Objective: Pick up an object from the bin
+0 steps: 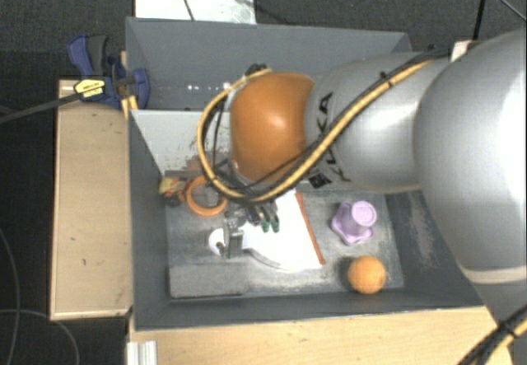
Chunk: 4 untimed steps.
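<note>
My gripper [235, 238] reaches down under the orange wrist cover to the left middle of the bin floor. A small white thing [217, 243] lies right at its left side, touching or nearly so. Whether that thing is gripped I cannot tell. A flat white sheet with an orange edge [290, 241] lies just right of the gripper. An orange ring [203, 198] sits a little behind and to the left.
A purple cap-shaped piece [354, 222] lies to the right, and an orange ball [366, 274] sits near the bin's front right. A small brown and yellow thing [170, 186] rests against the left wall. The arm covers the bin's back right.
</note>
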Motion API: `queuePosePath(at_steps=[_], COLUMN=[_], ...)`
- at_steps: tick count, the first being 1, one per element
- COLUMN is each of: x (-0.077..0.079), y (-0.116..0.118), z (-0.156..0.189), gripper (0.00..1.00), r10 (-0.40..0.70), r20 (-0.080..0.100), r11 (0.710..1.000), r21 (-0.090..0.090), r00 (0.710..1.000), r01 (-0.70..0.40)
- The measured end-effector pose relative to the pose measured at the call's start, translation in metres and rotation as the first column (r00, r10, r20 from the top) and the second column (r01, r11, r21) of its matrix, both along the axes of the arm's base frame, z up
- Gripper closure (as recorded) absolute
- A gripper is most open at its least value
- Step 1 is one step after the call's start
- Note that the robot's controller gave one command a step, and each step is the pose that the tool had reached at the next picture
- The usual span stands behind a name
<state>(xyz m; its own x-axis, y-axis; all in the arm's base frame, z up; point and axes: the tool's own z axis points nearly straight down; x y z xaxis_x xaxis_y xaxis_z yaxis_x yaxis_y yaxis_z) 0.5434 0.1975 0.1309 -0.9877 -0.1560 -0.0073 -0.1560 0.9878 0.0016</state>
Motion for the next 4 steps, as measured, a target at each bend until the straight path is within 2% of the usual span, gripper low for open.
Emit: queuePosePath(at_steps=[1,2,3,4], x=[-0.010,-0.009,-0.005,-0.005], y=[-0.021,-0.024,-0.048,-0.048], z=[-0.036,-0.041,-0.061,-0.061], gripper=[0.00,0.00,1.00,1.00], r10=[-0.103,-0.141,0.014,0.012], r20=[-0.008,-0.008,-0.007,-0.007], r11=[0.995,0.990,1.000,1.000], r21=[-0.002,-0.003,-0.002,-0.002], r00=[0.995,0.990,1.000,1.000], r01=[0.103,0.140,-0.014,-0.012])
